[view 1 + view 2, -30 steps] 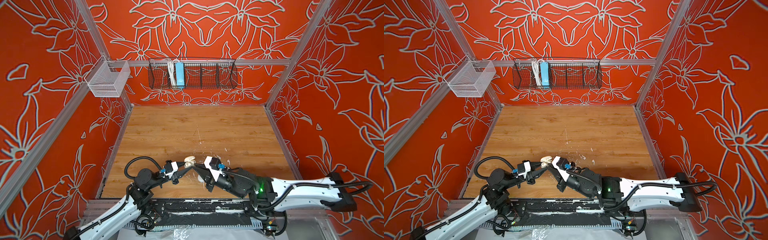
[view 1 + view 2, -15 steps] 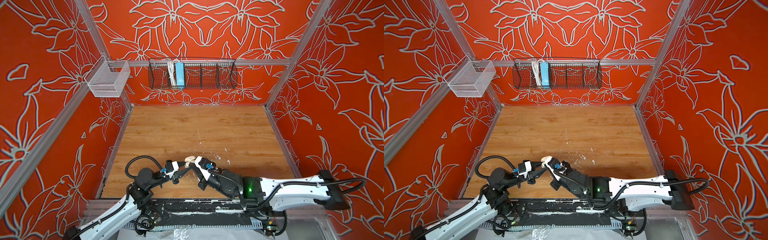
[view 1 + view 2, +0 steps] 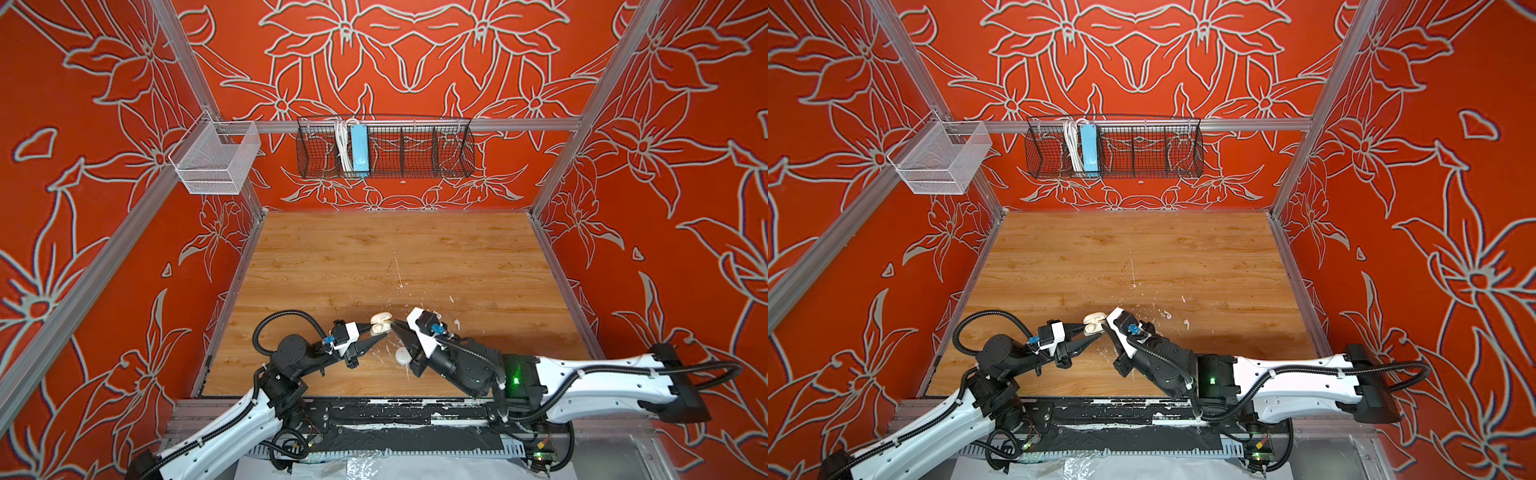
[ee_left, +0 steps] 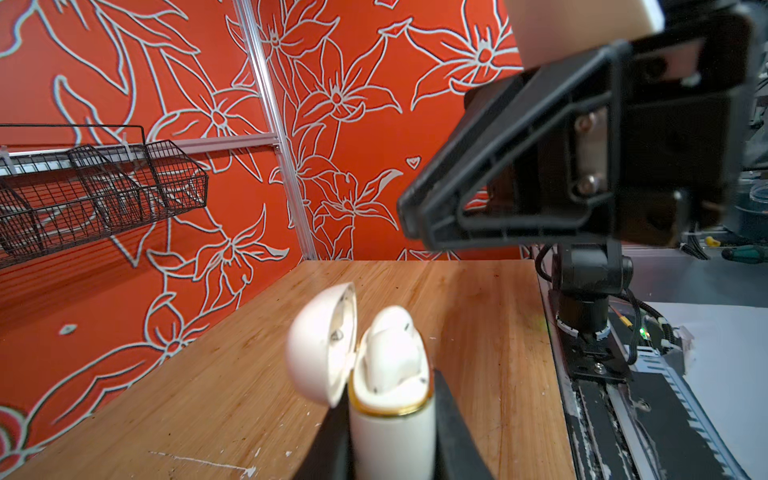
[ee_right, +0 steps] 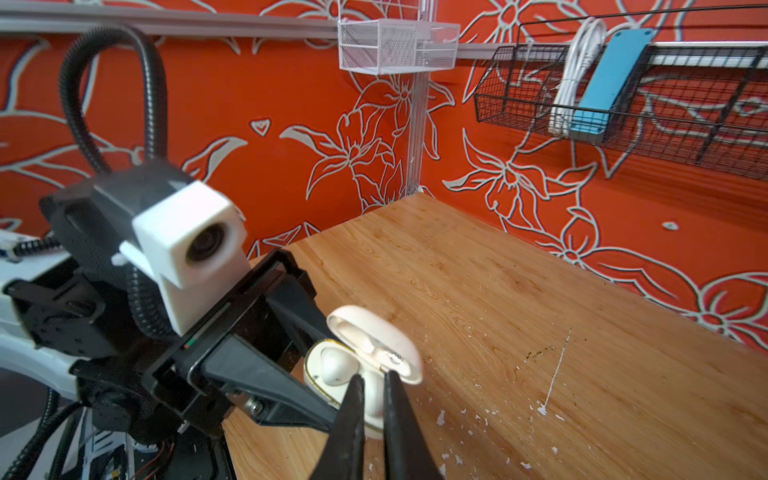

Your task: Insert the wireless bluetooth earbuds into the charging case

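Hold on charging case: left gripper clamped on the base, lid swung open, toward 6 o'clock of the wooden table in both top views. Right gripper slightly open and empty, tips just off the case's 3 o'clock, not touching. Glossy earbud in one socket; other socket hidden behind fingers. Probably best: press gently with closed tips, straight down the socket, clear of the hinge, base kept steady.

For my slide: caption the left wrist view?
Left gripper grips the open cream case, earbud seated; right gripper nearby.
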